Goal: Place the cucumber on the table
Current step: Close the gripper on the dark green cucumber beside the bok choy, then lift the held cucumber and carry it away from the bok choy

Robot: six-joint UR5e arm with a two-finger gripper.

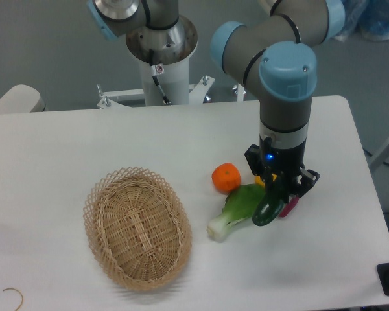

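The dark green cucumber hangs tilted in my gripper, its lower end well above the white table. The gripper is shut on the cucumber's upper part, right of the light green leafy vegetable. The cucumber's tip does not touch the table.
An orange fruit lies left of the gripper. A small magenta piece and a yellow piece sit partly hidden behind the gripper. An oval wicker basket stands at the front left. The table's right edge is close.
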